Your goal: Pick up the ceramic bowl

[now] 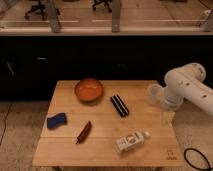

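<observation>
The ceramic bowl (89, 90) is round, shallow and glossy orange with a darker rim. It sits upright on the wooden table (105, 150), at the back and left of centre. My gripper (160, 106) hangs at the end of the white arm (187, 87) over the table's right edge. It is well to the right of the bowl, apart from it, and holds nothing that I can see.
A black ridged bar (119, 105) lies between the bowl and the gripper. A blue sponge (56, 120) lies at the left. A thin reddish-brown item (84, 131) lies at front centre. A white bottle (131, 141) lies on its side at the front right. A black cable (199, 159) lies on the floor.
</observation>
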Robot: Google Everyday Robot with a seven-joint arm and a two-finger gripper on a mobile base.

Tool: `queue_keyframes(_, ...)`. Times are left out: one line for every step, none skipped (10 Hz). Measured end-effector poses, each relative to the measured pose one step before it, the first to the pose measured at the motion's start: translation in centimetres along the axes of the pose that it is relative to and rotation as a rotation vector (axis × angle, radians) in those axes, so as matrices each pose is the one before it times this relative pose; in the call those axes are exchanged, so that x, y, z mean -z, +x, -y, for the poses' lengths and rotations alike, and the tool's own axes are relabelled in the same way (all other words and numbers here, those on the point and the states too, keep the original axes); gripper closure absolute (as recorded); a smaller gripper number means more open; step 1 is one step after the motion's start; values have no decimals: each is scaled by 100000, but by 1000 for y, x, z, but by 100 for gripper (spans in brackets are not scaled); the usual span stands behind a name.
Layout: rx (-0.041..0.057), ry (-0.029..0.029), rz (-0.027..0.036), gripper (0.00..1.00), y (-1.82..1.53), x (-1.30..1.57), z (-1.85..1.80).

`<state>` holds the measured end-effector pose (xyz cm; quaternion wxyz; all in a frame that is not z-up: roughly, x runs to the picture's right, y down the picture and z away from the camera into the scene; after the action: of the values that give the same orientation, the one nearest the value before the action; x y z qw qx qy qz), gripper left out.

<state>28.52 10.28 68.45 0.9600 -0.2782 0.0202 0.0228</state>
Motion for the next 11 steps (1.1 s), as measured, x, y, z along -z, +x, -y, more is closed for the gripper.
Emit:
queue_keyframes(34, 4, -5, 20, -24, -2, 2)
queue_keyframes(1319, 782, -318, 20, -492, 118, 395)
queue_keyframes(1346, 273, 383, 20, -859, 0, 362)
queue_keyframes(2038, 691, 300, 20, -1866, 60, 686)
queue_keyframes(1758, 466, 124, 20, -1756, 29, 549)
queue_keyframes(2490, 679, 305, 20, -2012, 41, 817)
queue_keyframes(1513, 290, 45, 20, -913, -111, 471)
queue_keyframes(997, 191, -44, 20, -465, -21, 294)
queue_keyframes(1198, 139, -236, 20, -284, -49, 313)
queue_keyframes(1566, 390, 100, 20, -425, -13, 360)
queue_keyframes(2257, 257, -214, 20, -944, -28, 420)
